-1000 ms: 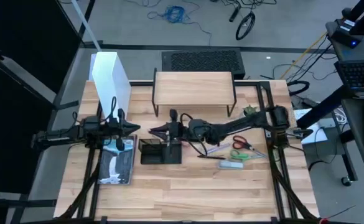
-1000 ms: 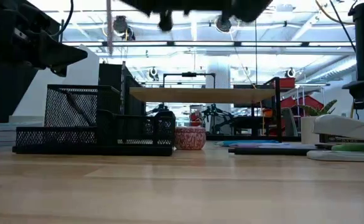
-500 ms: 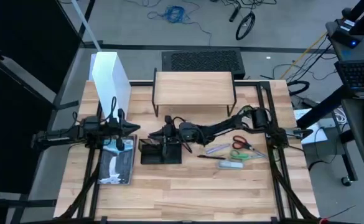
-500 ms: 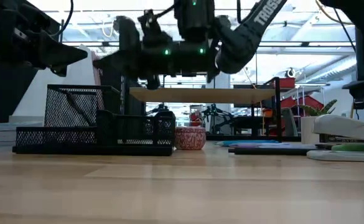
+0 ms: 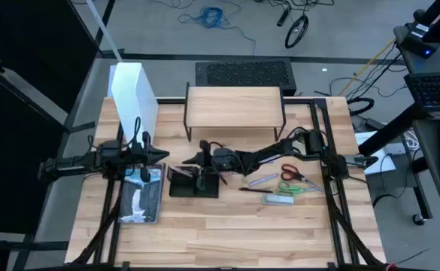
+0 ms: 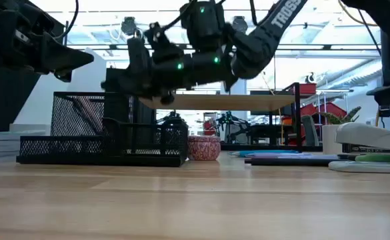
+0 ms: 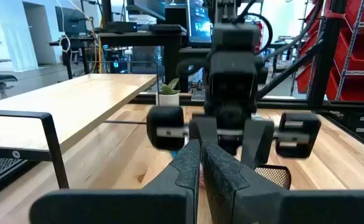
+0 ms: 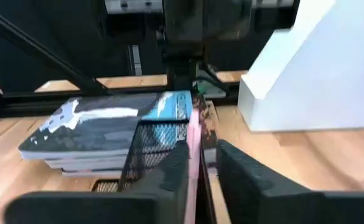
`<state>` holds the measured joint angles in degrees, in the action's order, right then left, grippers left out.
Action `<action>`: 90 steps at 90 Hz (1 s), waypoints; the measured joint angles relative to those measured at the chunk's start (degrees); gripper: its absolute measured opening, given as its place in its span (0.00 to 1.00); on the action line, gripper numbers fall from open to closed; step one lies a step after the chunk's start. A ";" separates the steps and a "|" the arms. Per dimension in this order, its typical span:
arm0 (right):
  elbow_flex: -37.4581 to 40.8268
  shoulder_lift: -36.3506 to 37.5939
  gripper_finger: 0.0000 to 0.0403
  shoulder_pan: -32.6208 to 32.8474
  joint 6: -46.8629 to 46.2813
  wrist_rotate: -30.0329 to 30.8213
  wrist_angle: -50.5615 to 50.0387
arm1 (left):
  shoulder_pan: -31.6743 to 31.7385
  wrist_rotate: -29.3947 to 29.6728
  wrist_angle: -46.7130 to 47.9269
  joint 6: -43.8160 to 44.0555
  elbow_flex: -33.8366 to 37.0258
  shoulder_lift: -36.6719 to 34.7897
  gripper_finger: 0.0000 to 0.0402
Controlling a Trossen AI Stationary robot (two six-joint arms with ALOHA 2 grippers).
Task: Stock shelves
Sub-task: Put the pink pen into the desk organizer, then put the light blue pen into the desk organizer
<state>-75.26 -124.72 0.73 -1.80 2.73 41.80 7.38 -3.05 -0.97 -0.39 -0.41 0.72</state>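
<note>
The shelves [image 5: 233, 107] are a low light-wood riser on black legs, standing at the table's far middle. A black mesh organizer [image 5: 193, 184] sits in front of them. My right gripper [image 5: 192, 159] reaches in from the right, slanting down at the rim of the organizer's tall compartment [image 6: 91, 100]. Its fingers are a narrow gap apart. In the right wrist view a pink strip [image 8: 194, 143] shows between them, beside the mesh wall [image 8: 154, 146]. My left gripper [image 5: 162, 154] hangs shut above a stack of books [image 5: 141, 197], holding nothing. My right gripper stands at the upper rim of the organizer's tall mesh compartment [image 8: 169, 127], slanting down from the table's right. I cannot tell whether its fingers touch the mesh. The organizer rests flat on the table.
A tall white file box [image 5: 133, 92] stands at the far left. Red scissors [image 5: 291, 175], green scissors [image 5: 295, 187], a stapler [image 5: 280, 199] and pens lie right of the organizer. A small pink round tin [image 6: 203, 148] sits in front of the shelves.
My right gripper has come down from high above the table to the organizer's tall compartment and has tipped downward, moving a little toward the table's left edge.
</note>
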 joint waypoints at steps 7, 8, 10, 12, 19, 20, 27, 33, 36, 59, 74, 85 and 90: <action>0.00 3.88 0.30 0.00 1.77 0.20 -6.19 | -0.01 -0.01 -0.01 0.00 0.00 0.00 0.01; 0.00 4.63 0.31 0.00 2.02 0.26 -7.70 | 0.00 -0.02 0.00 -0.01 0.00 0.01 0.01; 0.00 6.17 0.32 0.00 2.52 0.30 -10.88 | -0.01 0.00 0.00 0.00 -0.01 0.01 0.01; 0.00 7.85 0.33 0.00 3.13 0.30 -13.87 | -0.01 0.00 0.00 0.00 0.00 0.00 0.01; 0.00 14.69 0.37 0.02 4.71 0.28 -28.80 | -0.02 0.00 0.00 -0.01 -0.02 -0.01 0.01; 0.00 15.61 0.37 0.00 4.79 0.28 -30.78 | -0.02 0.00 -0.01 0.00 -0.01 -0.01 0.01; 0.00 22.47 0.38 0.00 4.61 0.32 -46.78 | -0.02 0.00 0.00 -0.01 -0.01 0.00 0.01; 0.00 27.35 0.38 0.00 2.28 0.33 -59.08 | -0.01 0.00 0.00 0.00 -0.01 0.01 0.01; 0.00 29.52 0.38 0.04 0.42 0.32 -64.84 | -0.02 0.00 0.00 -0.01 0.00 -0.01 0.01; 0.08 34.96 0.34 5.05 -7.33 0.54 -95.09 | -0.02 0.00 0.00 -0.01 0.00 0.01 0.01; 4.55 32.54 0.34 9.74 -2.47 0.56 -92.40 | -0.02 0.00 0.00 0.01 0.00 -0.01 0.01; 9.32 30.59 0.33 11.35 -1.06 3.59 -89.73 | -0.01 0.00 0.00 0.00 -0.02 0.01 0.01; 11.40 29.62 0.33 11.39 -1.08 4.85 -87.48 | 0.00 0.00 -0.03 0.00 -0.01 -0.01 0.01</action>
<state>-63.86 -95.10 12.12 -2.88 7.58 -45.67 7.38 -3.05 -1.00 -0.40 -0.41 0.71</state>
